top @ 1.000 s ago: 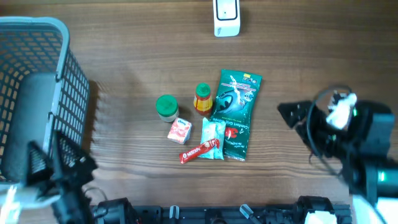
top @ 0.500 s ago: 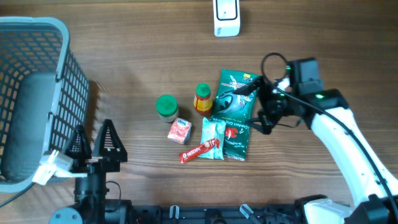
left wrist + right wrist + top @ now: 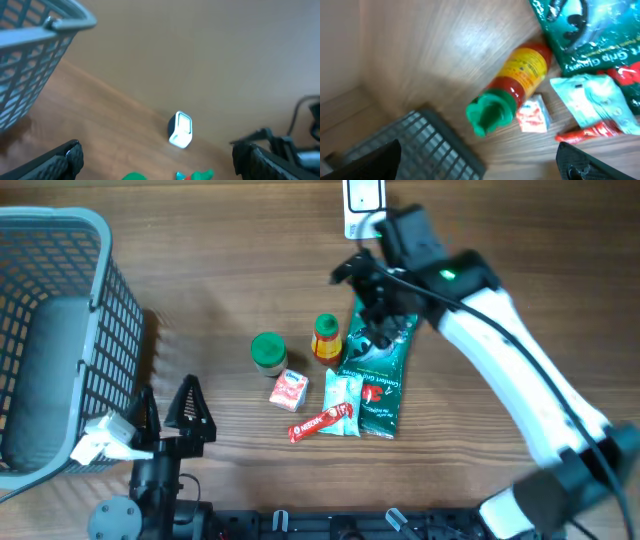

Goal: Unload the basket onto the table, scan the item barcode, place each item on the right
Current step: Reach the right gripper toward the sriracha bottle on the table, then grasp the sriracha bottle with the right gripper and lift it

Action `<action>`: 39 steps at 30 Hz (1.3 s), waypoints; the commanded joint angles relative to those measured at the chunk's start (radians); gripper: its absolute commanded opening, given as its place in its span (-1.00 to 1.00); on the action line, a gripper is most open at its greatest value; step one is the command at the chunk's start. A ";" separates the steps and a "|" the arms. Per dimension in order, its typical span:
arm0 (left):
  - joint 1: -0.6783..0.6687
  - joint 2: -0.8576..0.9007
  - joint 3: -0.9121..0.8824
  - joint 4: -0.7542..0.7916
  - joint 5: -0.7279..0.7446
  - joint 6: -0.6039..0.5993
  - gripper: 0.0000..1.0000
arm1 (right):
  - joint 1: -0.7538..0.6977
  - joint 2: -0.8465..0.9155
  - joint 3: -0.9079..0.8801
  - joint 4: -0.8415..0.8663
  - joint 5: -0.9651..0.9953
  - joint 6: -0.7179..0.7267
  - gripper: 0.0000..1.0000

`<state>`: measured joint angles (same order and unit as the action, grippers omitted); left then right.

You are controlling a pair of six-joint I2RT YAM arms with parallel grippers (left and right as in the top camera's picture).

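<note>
A group of items lies mid-table: a green glove packet (image 3: 380,358), a yellow-and-red sauce bottle (image 3: 326,338) with a green cap, a green-lidded jar (image 3: 268,352), a small red-and-white box (image 3: 288,390), a pale teal packet (image 3: 343,398) and a red bar (image 3: 322,422). The white scanner (image 3: 362,205) stands at the far edge. My right gripper (image 3: 356,305) hangs open over the packet's top and the bottle (image 3: 522,72), holding nothing. My left gripper (image 3: 166,416) is open near the front left, apart from the items.
A large grey plastic basket (image 3: 50,330) takes up the left side, close to my left gripper. The left wrist view shows the basket rim (image 3: 40,35) and the scanner (image 3: 180,131) ahead. The right arm (image 3: 520,370) crosses the right half of the table.
My right arm has swung from the right edge over the items, toward the far side near the scanner. The left gripper has shifted a little to the right. No item has moved.
</note>
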<state>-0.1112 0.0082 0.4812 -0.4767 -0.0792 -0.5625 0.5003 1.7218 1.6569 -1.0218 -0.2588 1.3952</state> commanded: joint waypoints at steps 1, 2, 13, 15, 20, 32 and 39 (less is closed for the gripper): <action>-0.006 -0.003 -0.019 -0.015 0.015 0.007 1.00 | 0.025 0.128 0.140 -0.087 0.096 0.010 0.98; -0.006 -0.003 -0.024 -0.015 0.015 0.008 1.00 | 0.030 0.156 0.161 -0.106 0.096 0.010 0.99; -0.006 -0.003 -0.030 -0.034 0.015 0.007 1.00 | 0.104 0.263 0.172 -0.129 0.033 0.174 0.99; -0.006 -0.003 -0.030 -0.042 0.015 0.007 1.00 | 0.114 0.283 0.172 -0.132 0.026 0.211 0.98; -0.006 -0.003 -0.030 -0.047 0.015 0.007 1.00 | 0.120 0.339 0.171 -0.142 0.027 0.262 0.85; -0.023 -0.003 -0.030 -0.067 0.015 0.008 1.00 | 0.116 0.369 0.167 -0.175 0.099 0.280 0.03; -0.023 -0.003 -0.030 -0.068 0.015 0.008 1.00 | 0.116 0.369 0.167 -0.130 0.159 -0.126 -0.16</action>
<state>-0.1291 0.0082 0.4625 -0.5438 -0.0792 -0.5625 0.6186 2.0712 1.8137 -1.1702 -0.1802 1.5108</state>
